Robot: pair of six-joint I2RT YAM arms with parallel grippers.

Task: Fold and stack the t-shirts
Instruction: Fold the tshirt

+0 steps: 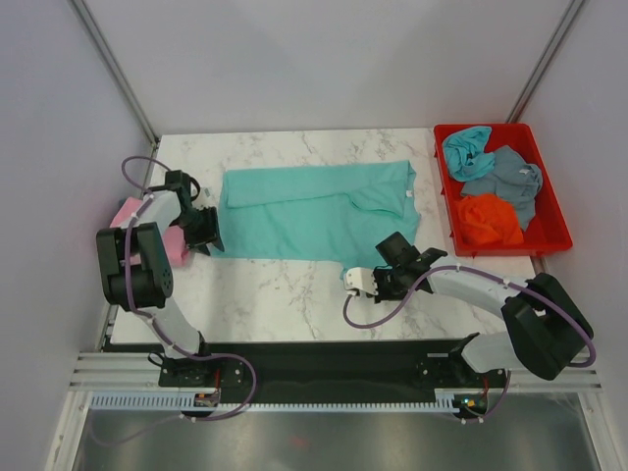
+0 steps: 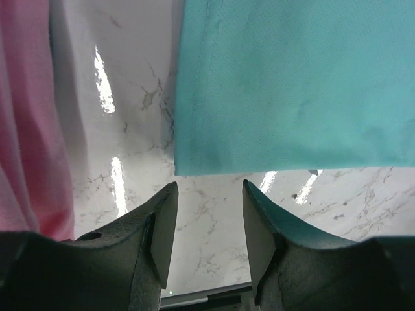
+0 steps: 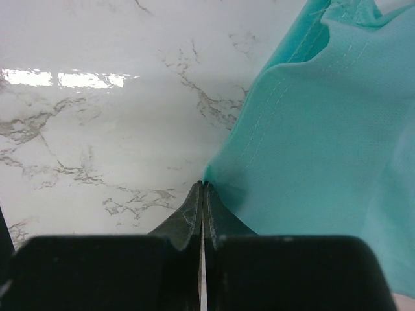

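Left claw (image 2: pixel 207 194) spread beside pink t-shirt (image 2: pixel 26 116), right claw (image 3: pixel 203 188) pinching teal-green t-shirt (image 3: pixel 324 129) hem, red tray (image 1: pixel 510 249) aside

This is a robotics lab test cell: plain white walls (image 1: pixel 294 59) braced by bare metal struts (image 1: pixel 110 65) close in beyond the fingers (image 1: pixel 206 234), and a marble-patterned tabletop (image 1: pixel 285 294) lies under them. Behind the fingers, the left arm (image 1: pixel 137 265) and right arm (image 1: pixel 481 289) are bolted to a black base rail (image 1: pixel 334 368) fronted by a slotted cable duct (image 1: pixel 294 402), with purple cables (image 1: pixel 358 324) looping off the arms.
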